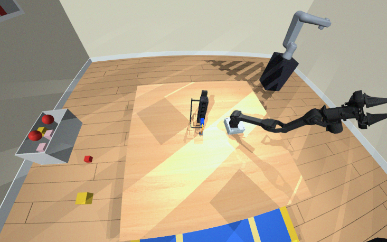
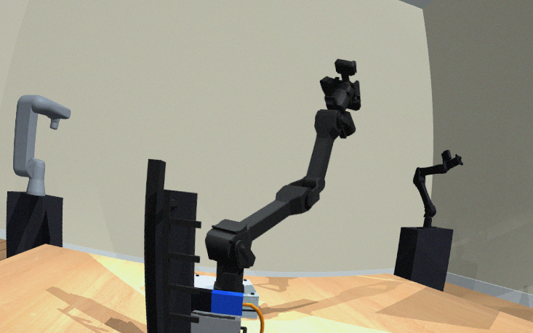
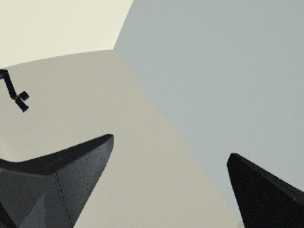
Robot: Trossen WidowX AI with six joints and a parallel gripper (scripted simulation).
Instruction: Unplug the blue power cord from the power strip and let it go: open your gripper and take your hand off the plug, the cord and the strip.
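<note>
The black two-finger gripper [image 1: 380, 109] is wide open, holds nothing, and sits high in the air, far from the work. The small blue plug [image 1: 202, 120] is still in the near end of the tall black power strip [image 1: 203, 107], which stands on the light wooden table [image 1: 164, 186]. An orange cord [image 2: 257, 314] seems to curl out below it. To do this well, the arm should swing back, come down slowly, line its fingers on both sides of the plug, and pull straight out. Around the table are plank floor and plain beige walls.
</note>
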